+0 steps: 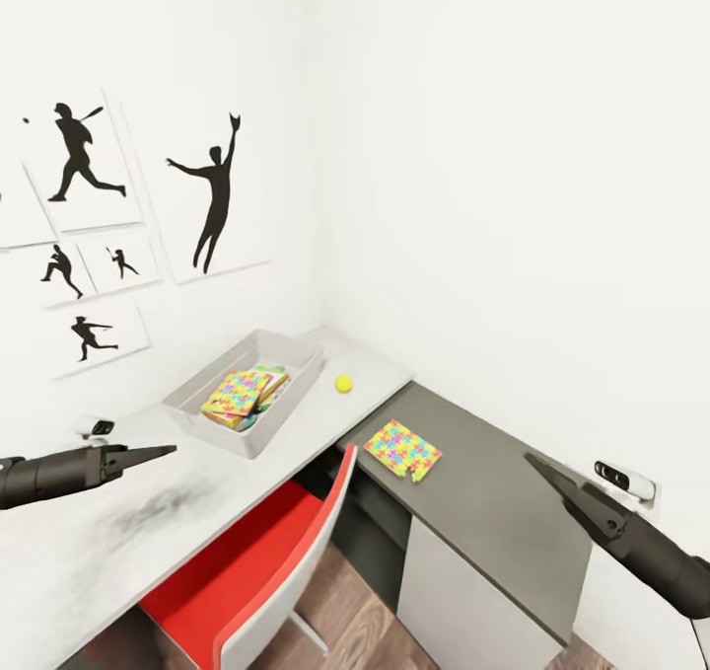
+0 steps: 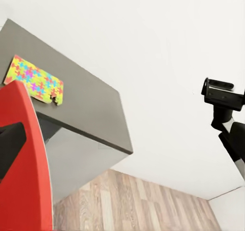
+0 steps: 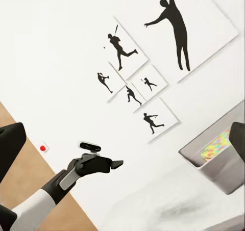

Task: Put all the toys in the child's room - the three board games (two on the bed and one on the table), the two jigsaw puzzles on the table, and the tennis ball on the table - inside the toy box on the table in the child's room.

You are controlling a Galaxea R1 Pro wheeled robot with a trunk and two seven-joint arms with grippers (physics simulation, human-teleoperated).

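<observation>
The light grey toy box (image 1: 187, 402) stands on the white table (image 1: 79, 552) by the wall. Inside it a jigsaw puzzle (image 1: 237, 393) lies on top, with edges of flat colourful board games (image 1: 273, 382) showing beneath. The tennis ball (image 1: 343, 383) rests on the table just right of the box. A second jigsaw puzzle (image 1: 402, 449) (image 2: 35, 80) lies on the lower dark grey section (image 1: 493, 512). My left gripper (image 1: 168, 449) hovers open and empty left of the box. My right gripper (image 1: 533, 461) hangs open and empty right of the puzzle. The bed is out of view.
A red chair (image 1: 286, 542) (image 2: 25, 164) is tucked under the desk's corner between my arms. Black silhouette pictures (image 1: 212, 191) hang on the left wall. Wood-plank floor (image 1: 345, 611) shows below the desk.
</observation>
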